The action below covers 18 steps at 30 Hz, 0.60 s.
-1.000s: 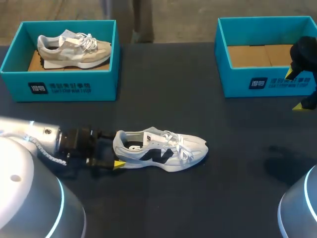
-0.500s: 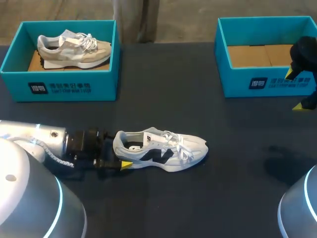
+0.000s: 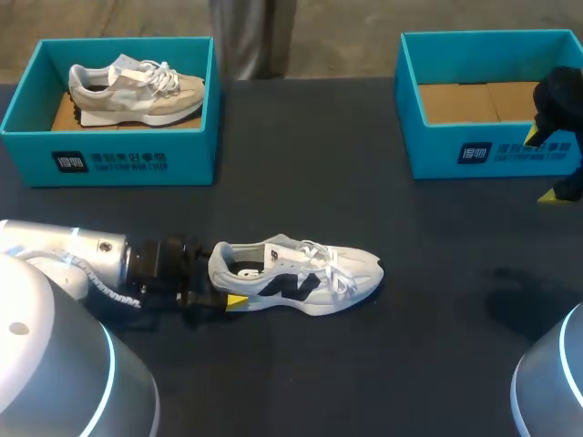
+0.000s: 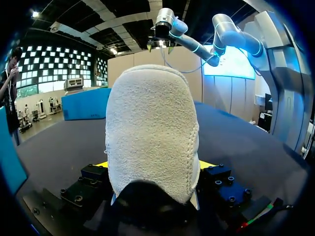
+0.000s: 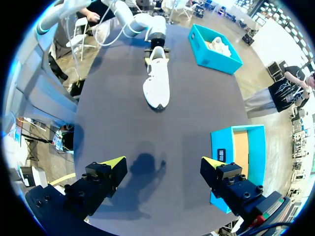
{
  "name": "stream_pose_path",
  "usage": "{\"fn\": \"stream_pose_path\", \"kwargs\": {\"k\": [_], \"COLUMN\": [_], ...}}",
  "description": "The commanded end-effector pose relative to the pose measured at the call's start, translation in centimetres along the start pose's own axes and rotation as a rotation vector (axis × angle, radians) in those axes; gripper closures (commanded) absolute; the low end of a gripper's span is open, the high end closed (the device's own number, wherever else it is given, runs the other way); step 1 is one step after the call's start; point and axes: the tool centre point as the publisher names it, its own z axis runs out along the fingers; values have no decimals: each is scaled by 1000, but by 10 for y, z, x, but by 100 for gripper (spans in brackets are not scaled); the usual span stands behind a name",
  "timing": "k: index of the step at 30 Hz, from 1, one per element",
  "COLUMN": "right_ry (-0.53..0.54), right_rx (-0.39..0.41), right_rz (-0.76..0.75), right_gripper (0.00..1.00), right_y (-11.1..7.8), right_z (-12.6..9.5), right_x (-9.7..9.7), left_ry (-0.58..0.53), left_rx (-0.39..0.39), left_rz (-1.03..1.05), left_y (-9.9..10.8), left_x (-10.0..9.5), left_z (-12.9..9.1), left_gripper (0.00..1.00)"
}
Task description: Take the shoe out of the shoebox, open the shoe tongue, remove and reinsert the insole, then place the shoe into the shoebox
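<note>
**A:** What is where?

**B:** The dark tabletop has two teal boxes at its far side. The right shoebox is empty. The left shoebox holds a beige sneaker. The white sneaker is out of its box and stands on its sole in the near middle, well apart from both boxes, with its toe toward the right.

**A:** And the arms?

**B:** The left gripper is at the heel. Its fingers stand apart with the heel between them, the tips pressing on each flank, and grip it. The right gripper hovers by the empty shoebox, spread wide and holding nothing.

**A:** So how should this step go?

**B:** I take it to be steadying the sneaker so the tongue can be opened. The fingers should hold low on the firm part of the heel, evenly from both sides, so the sole stays flat. The collar should stay uncrushed and the mouth clear for the right arm. If one finger pushes harder, the shoe will likely skid sideways.
</note>
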Motion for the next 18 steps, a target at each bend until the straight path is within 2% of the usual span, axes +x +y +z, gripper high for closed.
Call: {"fn": "stream_pose_path", "kwargs": {"k": [1,2,18], "right_ry": [4,4,4], "right_rx": [3,3,3], "right_rz": [0,0,0], "right_gripper": [0,0,0], "right_y": [1,1,1], "right_z": [1,1,1], "right_x": [-2,-2,-2], "left_ry": [7,10,40], "left_rx": [-6,-7,-8], "left_rz": [-3,-4,-16], "left_y": [4,5,5], "left_x": [3,3,4], "left_z": [4,4,3], "left_gripper": [90,100,100]}}
